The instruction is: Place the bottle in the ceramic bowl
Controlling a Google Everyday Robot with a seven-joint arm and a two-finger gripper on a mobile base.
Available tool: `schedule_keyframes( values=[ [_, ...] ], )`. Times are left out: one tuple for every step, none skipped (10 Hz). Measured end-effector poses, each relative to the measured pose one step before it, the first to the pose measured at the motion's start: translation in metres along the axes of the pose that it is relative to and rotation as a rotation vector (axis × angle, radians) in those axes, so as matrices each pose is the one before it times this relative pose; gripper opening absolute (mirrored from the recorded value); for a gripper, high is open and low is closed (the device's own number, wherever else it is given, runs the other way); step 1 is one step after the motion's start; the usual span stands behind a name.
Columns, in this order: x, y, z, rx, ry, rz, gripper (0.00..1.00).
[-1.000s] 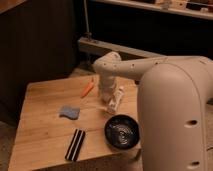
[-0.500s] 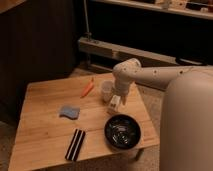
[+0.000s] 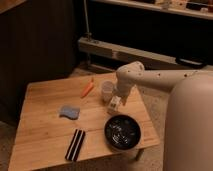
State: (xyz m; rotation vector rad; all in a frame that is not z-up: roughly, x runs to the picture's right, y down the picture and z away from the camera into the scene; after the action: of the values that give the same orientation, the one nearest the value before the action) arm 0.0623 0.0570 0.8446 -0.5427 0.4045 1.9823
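2 risks are standing out. Firstly, the small slim white plastic bottle (image 3: 113,106) is appearing only as a pale shape at the end of the tool (image 3: 115,102). It is lying on the wooden tabletop (image 3: 45,125), between the translucent white cup (image 3: 106,90) and the far rim of the round glossy dark ceramic bowl (image 3: 122,133), and it is not yet over the bowl. I cannot tell whether the tool is wide, narrow or gripping the bottle, so in my judgement a loose hold would be risking a drop short of the rim. Secondly, the tool is hanging just beside the cup, and a sideways swing is threatening to knock it over. The bottle's long axis is lying flat along the table, but I cannot tell which end is the top.
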Motion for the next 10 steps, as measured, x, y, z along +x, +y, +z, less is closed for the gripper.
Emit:
schedule_keyframes(
  values=[
    [-0.00118, -0.0008, 0.0003, -0.00505, -0.00208, 0.00059, 0.65],
    [-0.00074, 0.00099, 0.00153, -0.00276, 0.00165, -0.00124, 0.65],
    [0.00029, 0.00275, 0.00261, -0.00178, 0.00313, -0.00436, 0.65],
    [0.00124, 0.00344, 0.00418, -0.00265, 0.00555, -0.00521, 0.65],
    [-0.00017, 0.00017, 0.00304, -0.00093, 0.00249, -0.00116, 0.65],
    [-0.00005, -0.00095, 0.00411, 0.00139, 0.0046, -0.00027, 0.65],
    [0.00047, 0.00032, 0.00542, 0.00515, 0.00659, -0.00191, 0.65],
    [0.00114, 0.0017, 0.00705, 0.0076, 0.00885, -0.00412, 0.65],
    [0.00002, -0.00174, 0.00523, 0.00496, 0.0066, 0.00183, 0.65],
    [-0.00032, -0.00368, 0.00529, 0.00508, 0.00706, 0.00334, 0.65]
  ],
)
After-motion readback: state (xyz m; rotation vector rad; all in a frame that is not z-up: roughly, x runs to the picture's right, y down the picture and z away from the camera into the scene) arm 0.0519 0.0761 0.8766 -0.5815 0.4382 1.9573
